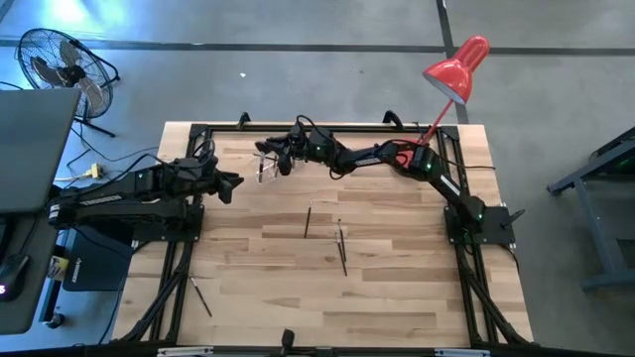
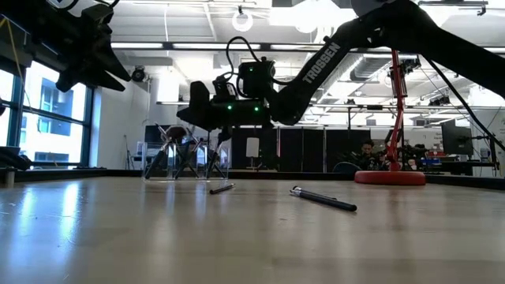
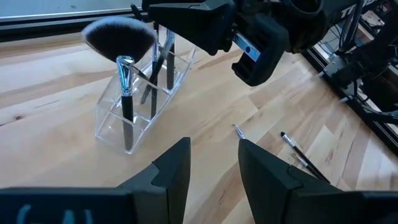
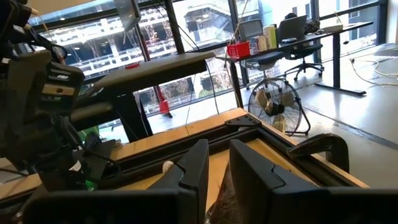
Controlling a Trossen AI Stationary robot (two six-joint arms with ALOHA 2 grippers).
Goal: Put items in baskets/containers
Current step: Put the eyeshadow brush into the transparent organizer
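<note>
My right fingers [image 1: 270,151], slightly apart, poised over the clear holder [image 3: 134,102] with the fan brush [image 3: 120,38]; my left fingers [image 1: 234,182] apart, beside it.

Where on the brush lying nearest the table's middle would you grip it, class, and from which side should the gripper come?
Grip the brush around the middle of its thin handle, coming straight down from above. It lies flat on the table, so only a top-down pinch across its narrow width gets fingers on both sides. Another brush lies right beside it, so there seems little room to descend.
</note>
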